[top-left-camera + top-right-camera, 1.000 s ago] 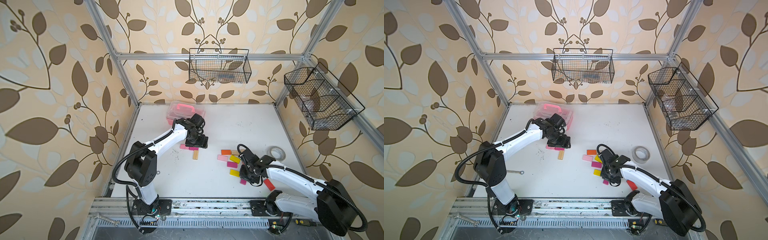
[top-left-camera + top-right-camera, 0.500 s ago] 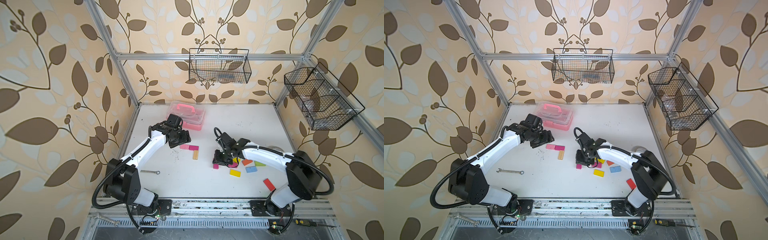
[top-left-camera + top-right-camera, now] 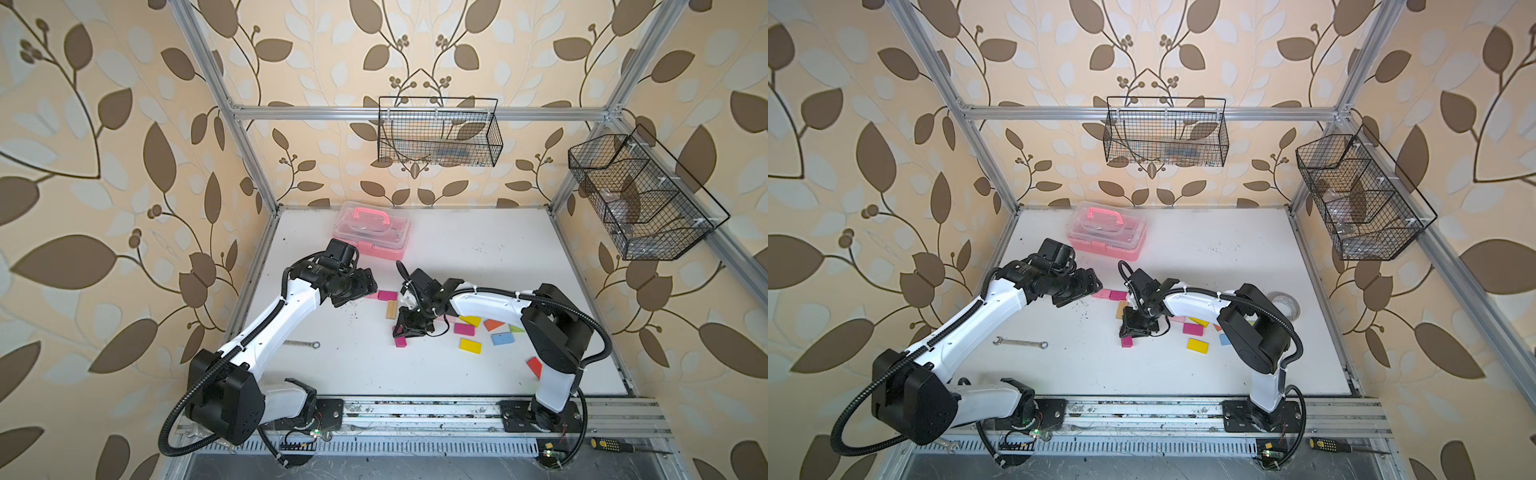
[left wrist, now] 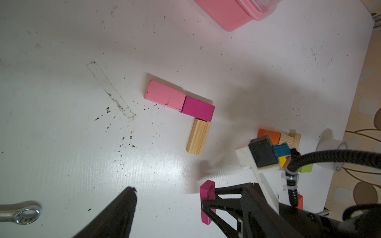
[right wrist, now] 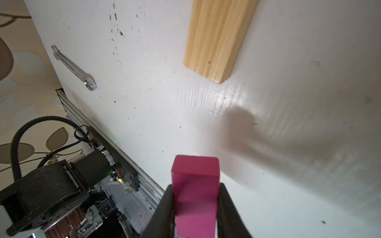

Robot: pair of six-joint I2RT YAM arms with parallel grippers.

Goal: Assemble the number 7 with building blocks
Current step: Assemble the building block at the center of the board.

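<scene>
A pink block (image 4: 165, 98) and a magenta block (image 4: 198, 108) lie end to end as a bar. A plain wood block (image 4: 198, 136) hangs from the bar's right end. My right gripper (image 5: 195, 186) is shut on another magenta block (image 5: 194, 181), held on edge just in front of the wood block (image 3: 391, 309), apart from it. In both top views this held block (image 3: 401, 342) (image 3: 1127, 342) shows under the right gripper (image 3: 405, 332). My left gripper (image 3: 370, 286) (image 4: 191, 186) is open and empty, left of the bar.
Loose blocks lie right of the right gripper: yellow (image 3: 470, 345), blue (image 3: 503, 338), magenta (image 3: 464, 329), orange (image 3: 493, 324), red (image 3: 535, 367). A pink case (image 3: 372, 230) stands at the back. A wrench (image 3: 301, 343) lies front left and a tape roll (image 3: 1286, 302) at the right.
The right gripper has carried the magenta block from the loose pile leftward to just in front of the wood block. The left gripper has drawn back off the bar to its left.
</scene>
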